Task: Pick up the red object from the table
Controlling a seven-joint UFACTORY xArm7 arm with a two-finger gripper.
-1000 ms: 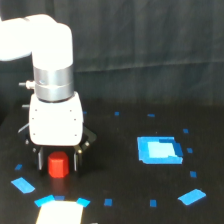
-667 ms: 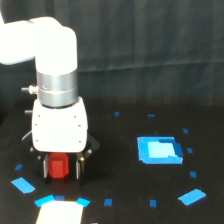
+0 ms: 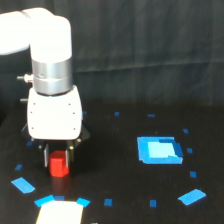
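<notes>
The red object [image 3: 59, 164] is a small red-orange faceted block on the black table [image 3: 115, 175], at the exterior view's lower left. My gripper [image 3: 59, 156] hangs straight down from its white body directly over the block. Its dark fingers [image 3: 46, 155] stand close against both sides of the block, shut on it. The block's lower half shows below the fingers. It sits at table level or barely above it; I cannot tell which.
A large bright blue square patch [image 3: 159, 150] lies at the exterior view's right. Blue tape pieces lie at the lower right [image 3: 191, 196] and lower left [image 3: 23, 185]. A white sheet with blue corners [image 3: 59, 214] lies just in front of the block. A dark curtain hangs behind.
The fingers stood spread wide around the block and have closed in against its sides. The white body has shifted slightly towards the exterior view's left. The block stays in about the same place.
</notes>
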